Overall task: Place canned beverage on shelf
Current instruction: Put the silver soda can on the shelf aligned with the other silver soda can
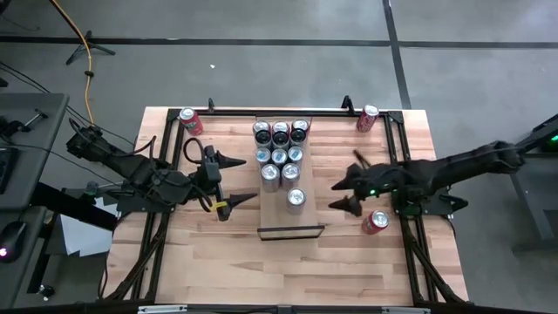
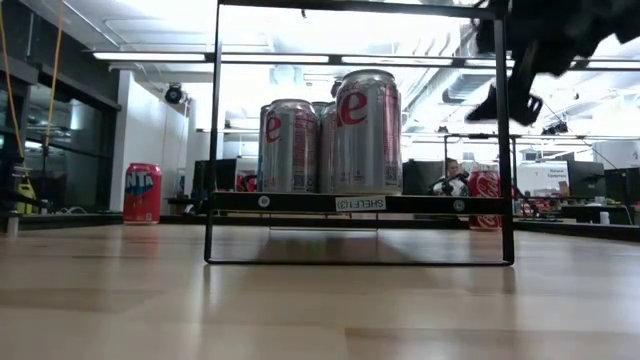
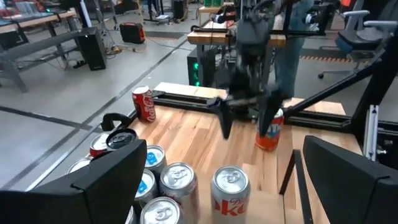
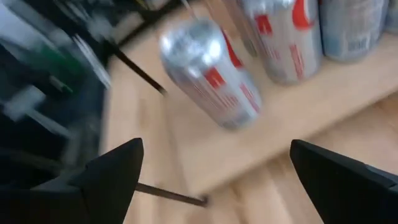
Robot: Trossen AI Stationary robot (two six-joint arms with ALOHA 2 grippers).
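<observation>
The shelf [image 1: 277,218], a pale board with black end rails, lies mid-table and carries several upright silver cans [image 1: 279,155]. The nearest silver can [image 1: 295,199] stands alone on its base near the shelf's front end, also seen as the silver can [image 4: 211,74] in the right wrist view. My right gripper [image 1: 343,194] hangs open just right of it, above the table and apart from it. My left gripper [image 1: 232,183] stands open left of the shelf, raised, its fingers pointing at the cans [image 3: 230,190]. Neither holds anything.
A red can [image 1: 376,221] stands on the table under my right arm, near the right frame rail. Two more red cans stand at the far corners, a left one [image 1: 190,120] and a right one [image 1: 368,118]. Bare board shows at the shelf's near end.
</observation>
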